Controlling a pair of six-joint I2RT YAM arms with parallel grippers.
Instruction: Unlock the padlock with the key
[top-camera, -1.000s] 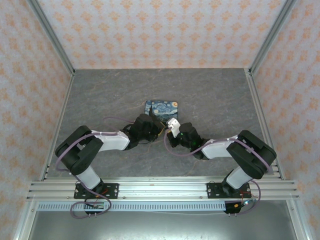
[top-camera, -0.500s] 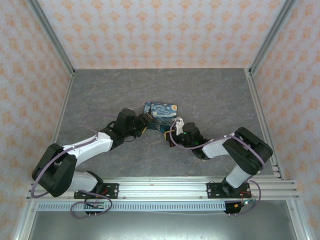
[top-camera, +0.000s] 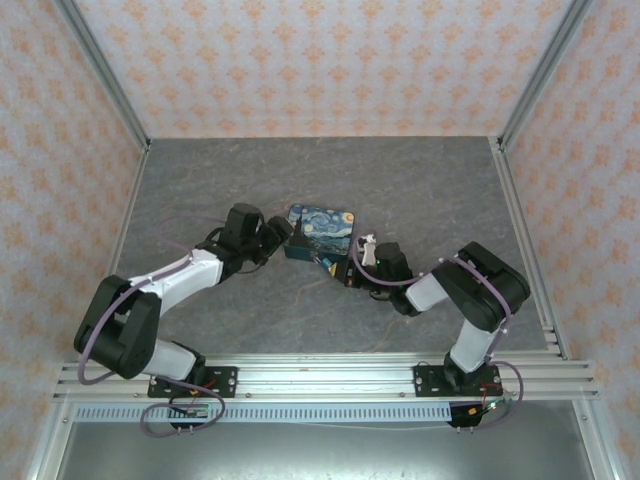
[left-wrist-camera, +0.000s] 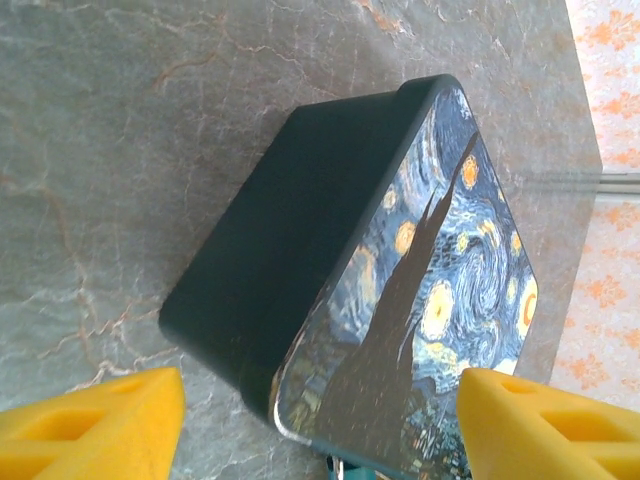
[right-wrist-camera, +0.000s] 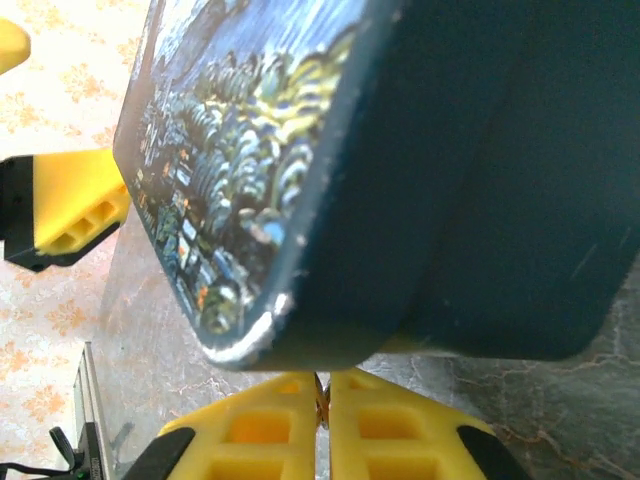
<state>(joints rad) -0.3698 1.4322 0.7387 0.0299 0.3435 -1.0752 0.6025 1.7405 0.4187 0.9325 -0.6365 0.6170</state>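
The starry-night tin (top-camera: 322, 229) lies flat mid-table. My left gripper (top-camera: 278, 237) is at its left end, open, its yellow fingers (left-wrist-camera: 95, 420) standing apart on either side of the tin's near corner (left-wrist-camera: 330, 300) without touching it. A small teal piece, probably the padlock (left-wrist-camera: 345, 468), peeks out at the tin's near edge. My right gripper (top-camera: 352, 268) sits at the tin's front right corner, its fingers (right-wrist-camera: 260, 430) pressed together on a thin metal blade, the key (right-wrist-camera: 322, 402), which points under the tin's corner (right-wrist-camera: 300, 330).
Patterned walls and metal frame posts (top-camera: 110, 90) enclose the grey marble table (top-camera: 420, 180). The arms' base rail (top-camera: 320, 378) runs along the near edge. The left gripper's yellow finger (right-wrist-camera: 75, 210) shows beyond the tin in the right wrist view.
My left gripper opened, let go of the padlock and drew back to the left. The right gripper turned at the tin's front right corner. The tin shifted slightly nearer.
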